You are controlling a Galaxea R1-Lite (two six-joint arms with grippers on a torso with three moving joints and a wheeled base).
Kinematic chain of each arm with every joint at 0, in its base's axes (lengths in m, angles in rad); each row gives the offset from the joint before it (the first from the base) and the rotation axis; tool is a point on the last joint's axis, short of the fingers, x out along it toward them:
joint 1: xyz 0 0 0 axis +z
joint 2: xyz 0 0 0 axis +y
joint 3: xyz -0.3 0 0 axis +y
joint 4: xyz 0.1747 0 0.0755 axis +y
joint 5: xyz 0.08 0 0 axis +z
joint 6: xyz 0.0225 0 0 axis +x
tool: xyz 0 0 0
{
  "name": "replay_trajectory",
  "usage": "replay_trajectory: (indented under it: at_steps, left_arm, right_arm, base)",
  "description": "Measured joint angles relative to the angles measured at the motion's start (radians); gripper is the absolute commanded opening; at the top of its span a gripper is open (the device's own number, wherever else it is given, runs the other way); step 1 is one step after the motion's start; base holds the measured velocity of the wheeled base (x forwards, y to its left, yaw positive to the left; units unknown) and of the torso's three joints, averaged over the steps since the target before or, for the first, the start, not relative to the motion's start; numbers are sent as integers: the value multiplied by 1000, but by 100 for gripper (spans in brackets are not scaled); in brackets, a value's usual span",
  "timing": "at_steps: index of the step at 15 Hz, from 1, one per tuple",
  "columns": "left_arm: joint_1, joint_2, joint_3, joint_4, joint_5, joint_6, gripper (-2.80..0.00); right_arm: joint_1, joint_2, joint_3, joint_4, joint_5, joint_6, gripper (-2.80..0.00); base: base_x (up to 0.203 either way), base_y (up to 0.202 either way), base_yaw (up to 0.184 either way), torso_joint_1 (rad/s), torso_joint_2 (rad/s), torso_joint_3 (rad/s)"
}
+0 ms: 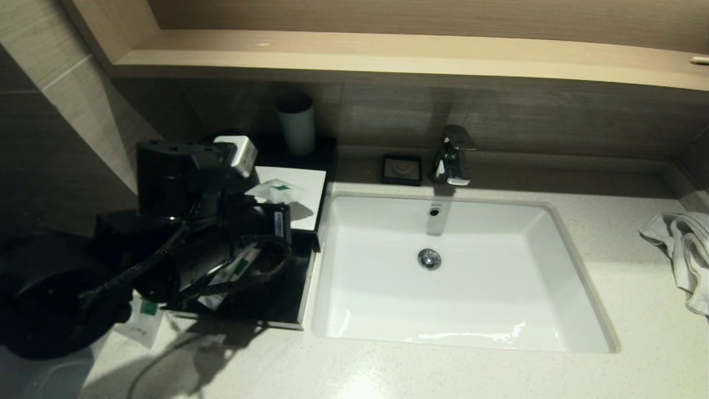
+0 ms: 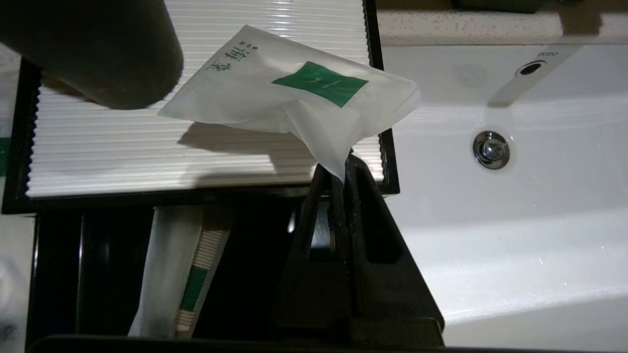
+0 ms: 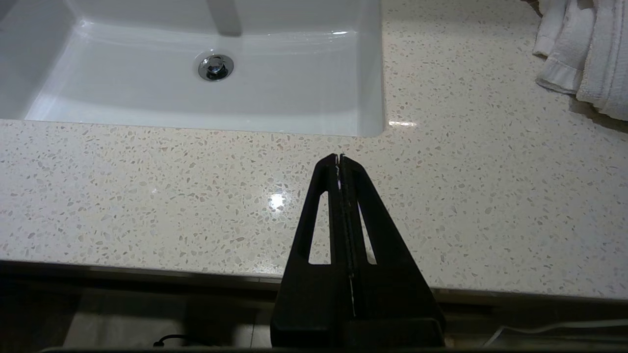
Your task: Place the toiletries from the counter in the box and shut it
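Observation:
My left gripper (image 2: 337,169) is shut on a corner of a small squarish white sachet with a green label (image 2: 294,93), held above the box's ribbed white top panel (image 2: 147,147). In the head view the same sachet (image 1: 277,191) hangs over the box (image 1: 302,183) left of the sink. The box's black drawer (image 1: 271,305) is pulled out, and a long thin sachet (image 2: 189,274) lies inside it. Another sachet (image 1: 143,321) lies on the speckled counter (image 1: 388,371) to the left of the drawer. My right gripper (image 3: 339,158) is shut and empty over the counter's front edge.
The white sink (image 1: 460,271) with its chrome tap (image 1: 453,155) fills the middle. A pale cup (image 1: 297,124) stands behind the box, a black soap dish (image 1: 401,169) beside the tap. A white towel (image 1: 684,249) lies at the right. A wooden shelf (image 1: 388,55) overhangs the back.

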Motion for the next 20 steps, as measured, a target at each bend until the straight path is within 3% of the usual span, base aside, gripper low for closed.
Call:
replay_trajectory:
  at_steps: [6,11,20]
  left_arm:
    - [-3,-121,172,18,-1,-2,-280]
    - [-12,-146,243,57,-14,-10,-280]
    - [-22,-54,230,45,-25,-42,-280]
  right_arm:
    - [0,0,0,0,0,0,-280]
    - [0,0,0,0,0,0,-280]
    - [0,0,0,0,0,0,-280]
  base:
    - [0,0,0,0,0,0]
    - [0,0,0,0,0,0]
    - [0,0,0,0,0,0]
